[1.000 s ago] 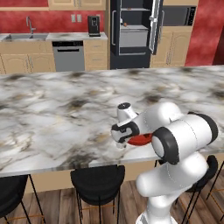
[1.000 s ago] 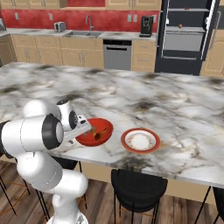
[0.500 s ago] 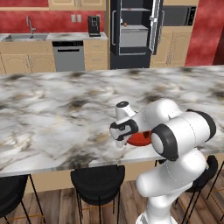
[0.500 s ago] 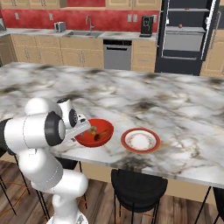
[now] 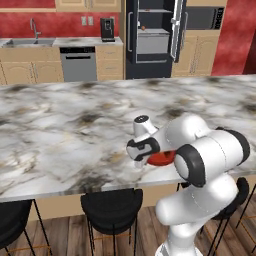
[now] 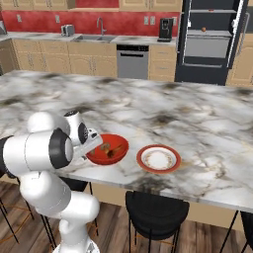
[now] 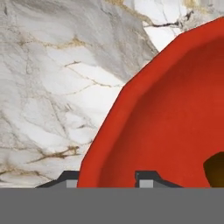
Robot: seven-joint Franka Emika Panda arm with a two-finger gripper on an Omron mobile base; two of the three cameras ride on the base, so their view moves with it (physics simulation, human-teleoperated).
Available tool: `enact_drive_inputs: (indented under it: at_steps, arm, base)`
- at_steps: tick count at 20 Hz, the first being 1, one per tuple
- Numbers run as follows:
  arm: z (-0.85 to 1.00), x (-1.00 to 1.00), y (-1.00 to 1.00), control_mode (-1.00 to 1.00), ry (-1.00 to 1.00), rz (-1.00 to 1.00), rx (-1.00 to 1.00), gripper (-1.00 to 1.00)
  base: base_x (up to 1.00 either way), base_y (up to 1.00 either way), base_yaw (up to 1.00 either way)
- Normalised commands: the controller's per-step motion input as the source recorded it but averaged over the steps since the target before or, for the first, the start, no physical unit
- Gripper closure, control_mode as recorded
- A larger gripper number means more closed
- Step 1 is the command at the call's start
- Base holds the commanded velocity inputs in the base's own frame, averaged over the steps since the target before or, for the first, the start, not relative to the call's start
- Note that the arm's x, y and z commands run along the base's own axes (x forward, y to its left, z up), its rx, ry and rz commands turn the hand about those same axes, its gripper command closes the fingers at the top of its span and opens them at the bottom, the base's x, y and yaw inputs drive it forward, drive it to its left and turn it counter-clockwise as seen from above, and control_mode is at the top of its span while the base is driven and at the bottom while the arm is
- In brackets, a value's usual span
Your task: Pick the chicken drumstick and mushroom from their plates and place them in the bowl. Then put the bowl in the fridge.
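The red bowl (image 6: pixel 109 154) sits near the front edge of the marble counter (image 6: pixel 197 128), in the left base view half hidden behind my arm (image 5: pixel 163 158). Two small brown food pieces (image 6: pixel 111 147) lie inside; which is the drumstick and which the mushroom I cannot tell. My gripper (image 6: pixel 94 144) is at the bowl's left rim. In the hand view the gripper (image 7: pixel 108 177) straddles the bowl (image 7: pixel 175 109) rim, one fingertip (image 7: pixel 70 178) outside and the other inside, not shut on it. A brown food edge (image 7: pixel 216 168) shows lower right. The red-rimmed plate (image 6: pixel 174 159) lies bare to the right.
The black fridge (image 6: pixel 212 39) stands open at the far wall, grey shelves showing, also seen across the room (image 5: pixel 152 35). Black bar stools (image 6: pixel 155 212) stand under the counter's front edge. A dishwasher (image 5: pixel 77 64) and sink counter line the back wall.
The gripper's jaws are still open around the bowl's rim. The arm has shifted only slightly; the bowl and plate have not moved.
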Motion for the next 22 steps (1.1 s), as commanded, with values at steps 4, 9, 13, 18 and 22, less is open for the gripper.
enact_drive_inputs:
  at_steps: [4, 9, 13, 18, 22]
  arm:
    - [0.38, -0.22, 0.1, -1.0, -0.16, 0.04, -0.06, 1.0]
    - [0.46, -0.32, 0.09, -1.0, -0.13, 0.09, -0.02, 1.0]
    - [0.4, -0.38, 0.1, -1.0, -0.15, 0.07, -0.06, 1.0]
    - [0.26, -0.47, 0.11, -1.0, -0.17, 0.04, -0.07, 1.0]
    - [0.36, -0.32, 0.1, -1.0, -0.09, -0.01, -0.05, 1.0]
  base:
    - [0.0, 0.0, 0.0]
    - [0.0, 0.0, 0.0]
    - [0.0, 0.0, 0.0]
    - [0.0, 0.0, 0.0]
    - [0.0, 0.0, 0.0]
